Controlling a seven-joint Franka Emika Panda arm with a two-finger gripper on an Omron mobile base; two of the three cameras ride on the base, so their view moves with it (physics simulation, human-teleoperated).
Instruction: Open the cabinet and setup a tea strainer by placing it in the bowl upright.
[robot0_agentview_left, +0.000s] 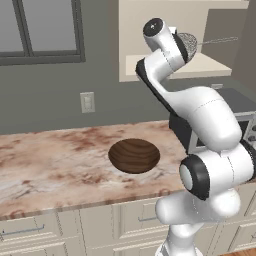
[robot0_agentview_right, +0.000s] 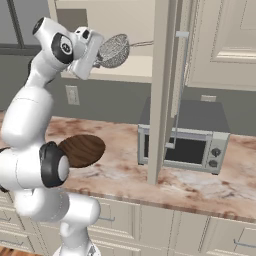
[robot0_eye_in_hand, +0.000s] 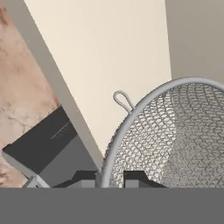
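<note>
Open cabinet (robot0_agentview_right: 165, 75), pincer-held tea strainer (robot0_agentview_right: 114, 51)

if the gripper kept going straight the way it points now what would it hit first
Probably the pale cabinet shelf. The gripper is shut on the tea strainer rim, so the mesh cup leads and would likely touch that beige surface first. Depth is unclear, and the microwave lies off to one side of that line.

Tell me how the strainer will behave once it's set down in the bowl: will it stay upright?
The strainer, pinched at its rim by the gripper, looks light and stiff. Its round mesh cup gives no flat base, so it may rock. The long handle could tip it sideways in the shallow bowl.
</note>
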